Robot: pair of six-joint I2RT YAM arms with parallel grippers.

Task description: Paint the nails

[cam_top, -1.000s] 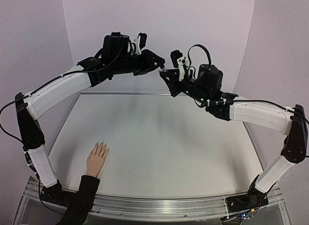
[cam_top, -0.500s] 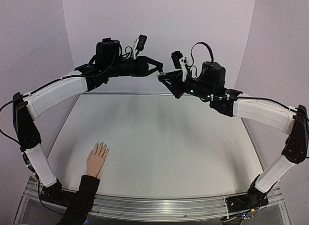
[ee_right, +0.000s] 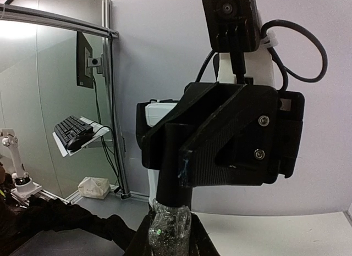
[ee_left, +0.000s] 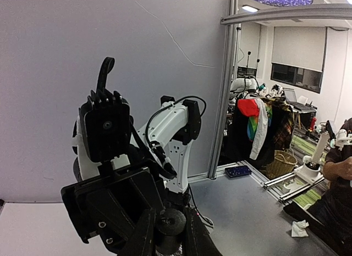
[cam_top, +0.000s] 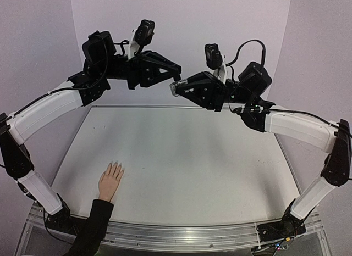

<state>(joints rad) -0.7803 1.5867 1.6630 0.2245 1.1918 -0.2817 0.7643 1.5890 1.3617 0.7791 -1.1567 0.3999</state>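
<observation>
The pale peach hand (cam_top: 111, 179) with a black sleeve lies flat at the table's near left, its tiny nails (cam_top: 116, 167) at the spread fingertips. Both grippers meet high above the table's far middle. My right gripper (cam_top: 174, 90) is shut on a small glittery bottle (ee_right: 170, 229), which also shows in the top view (cam_top: 173, 89). My left gripper (cam_top: 177, 79) is shut on the bottle's black cap (ee_left: 170, 227). In the right wrist view the cap (ee_right: 177, 168) sits on the bottle's neck inside the left gripper (ee_right: 181, 157). Both grippers are far from the hand.
The white table (cam_top: 181, 157) has a metal rail (cam_top: 181, 234) along its near edge. Lilac walls (cam_top: 181, 25) close the back and sides. Beyond the cell are a grey bench (ee_left: 258, 212) and a keyboard (ee_right: 74, 131).
Both arms have lifted and their wrists have turned, with the left arm swinging up and left. The grippers have stayed together on the bottle and cap. The hand has not moved.
</observation>
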